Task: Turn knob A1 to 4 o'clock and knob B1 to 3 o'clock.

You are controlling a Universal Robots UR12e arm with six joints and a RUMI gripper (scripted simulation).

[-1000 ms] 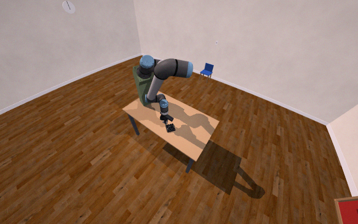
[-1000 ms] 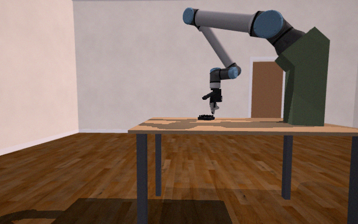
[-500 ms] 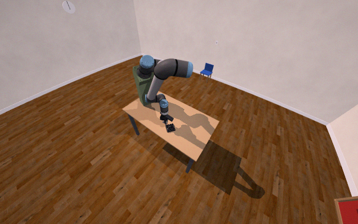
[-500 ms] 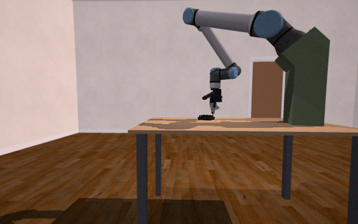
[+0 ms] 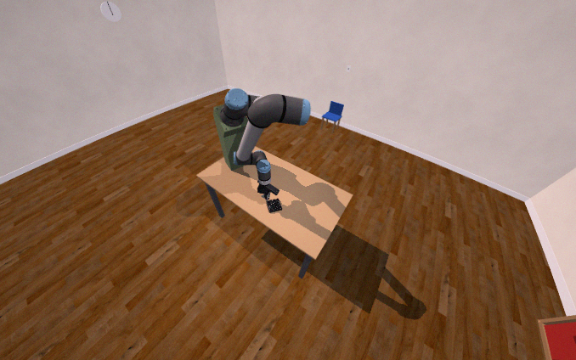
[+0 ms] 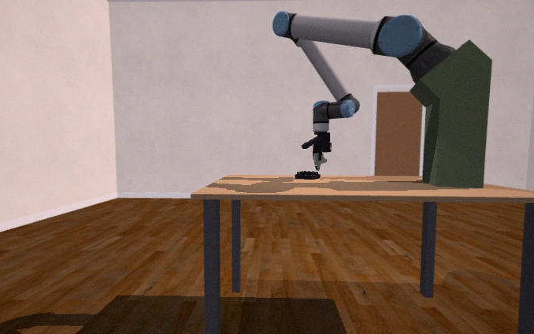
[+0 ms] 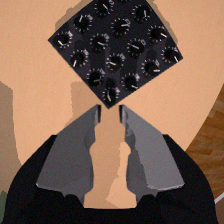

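A: Where's the box of knobs?

B: The knob box [image 5: 274, 205] [image 6: 307, 175] [image 7: 115, 45] sits flat on the wooden counter [image 5: 236, 178] [image 6: 385, 198] [image 7: 40, 65], near its long edge in the top view. The wrist view shows it cornerwise, with at least 15 dark knobs in slanting rows, and its far end runs out of frame.

A: And the hand [image 5: 268, 198] [image 6: 317, 168] [image 7: 110, 106]?

B: Pointing down, just beside the box's nearest corner. Its 2 fingers are open only a little, with a narrow gap between the tips, and nothing is held there. The wrist view shows counter through that gap.

A: Is it on a knob?

B: No, none of them is between the fingers. That near corner points towards the gap, and the closest knob [image 7: 110, 94] is just past it.

A: Can you read the marks?

B: Light ticks ring the knobs, and the pointers face different ways. I can't tell which side has the socket, so I can't name A1 or B1.

A: What about the arm [image 5: 250, 138] [image 6: 331, 31]?

B: It's bent high over the counter, reaching out from a green stand [image 5: 230, 147] [image 6: 464, 132].
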